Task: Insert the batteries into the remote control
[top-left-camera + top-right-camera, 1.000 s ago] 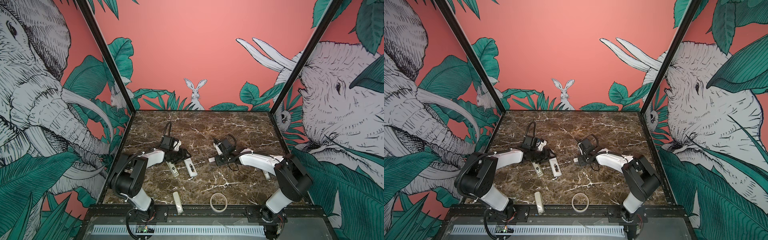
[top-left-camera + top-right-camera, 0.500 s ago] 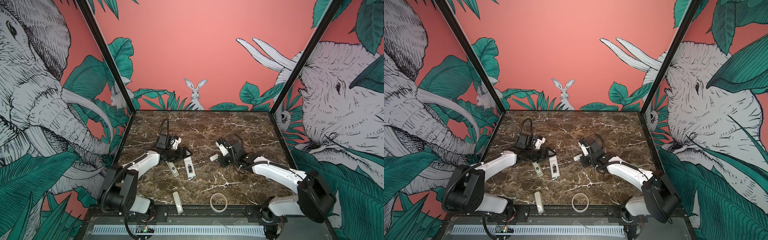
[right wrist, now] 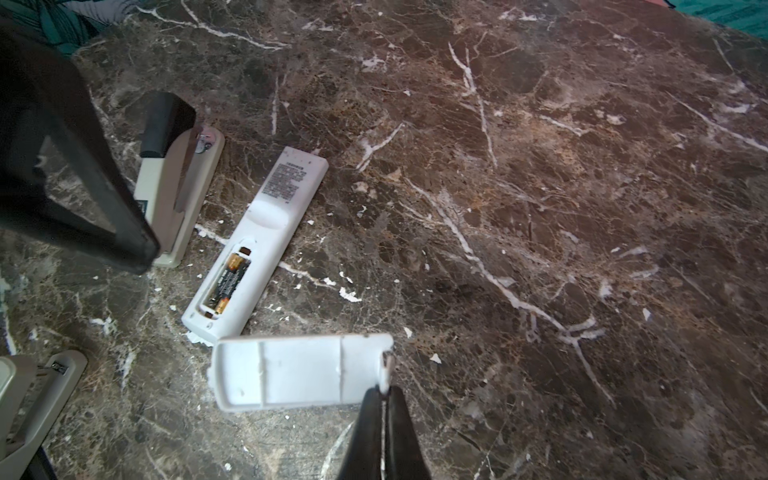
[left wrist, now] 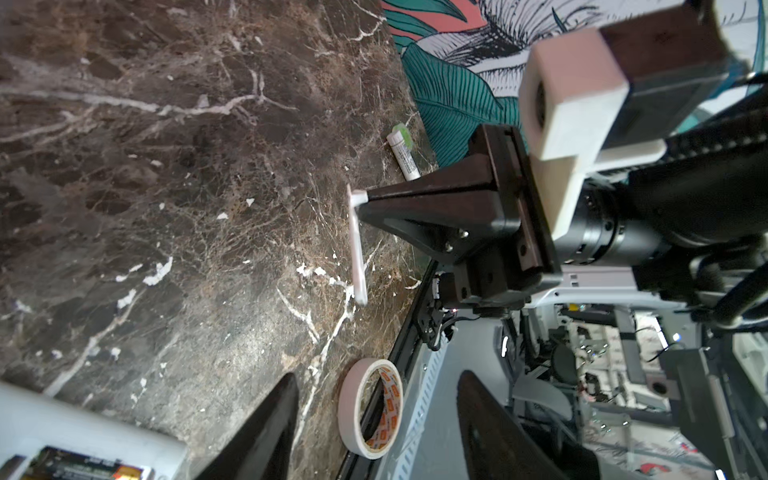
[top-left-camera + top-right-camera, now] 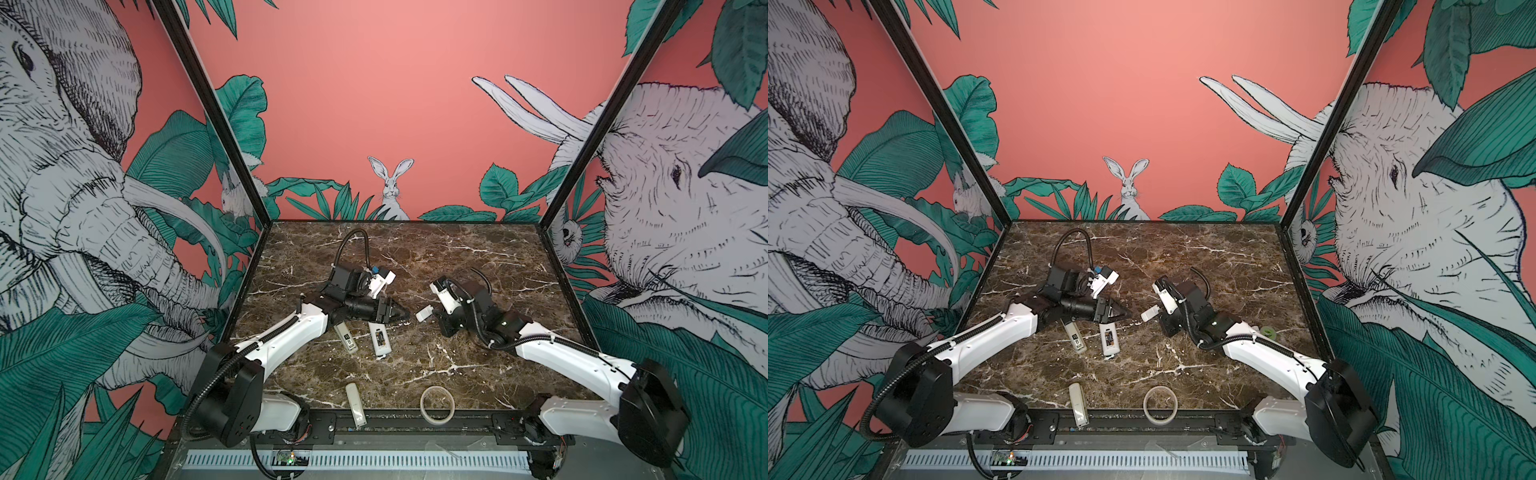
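The white remote control [image 5: 379, 337] [image 5: 1109, 338] lies back up on the marble, its battery bay uncovered. Two batteries [image 3: 229, 277] sit inside the remote control [image 3: 266, 216]. My right gripper [image 3: 384, 388] [image 5: 435, 315] is shut on one end of the white battery cover [image 3: 299, 376] [image 5: 424, 312], which it holds above the table just right of the remote. My left gripper [image 4: 377, 376] [image 5: 405, 318] is open with nothing between its fingers [image 4: 266, 428]. It points at the cover [image 4: 357, 245], a short gap away, above the remote's far end.
A grey-white stapler with a black-and-white label [image 5: 345, 337] [image 3: 178, 195] lies beside the remote. A cream stapler [image 5: 356, 403] and a tape roll [image 5: 436, 404] [image 4: 370, 411] rest at the front edge. A green-capped tube [image 4: 403, 158] [image 5: 1266, 331] lies by the right arm.
My left gripper has moved right, toward the held cover. The right arm's elbow has swung out and down to the right, while the cover has stayed in about the same place.
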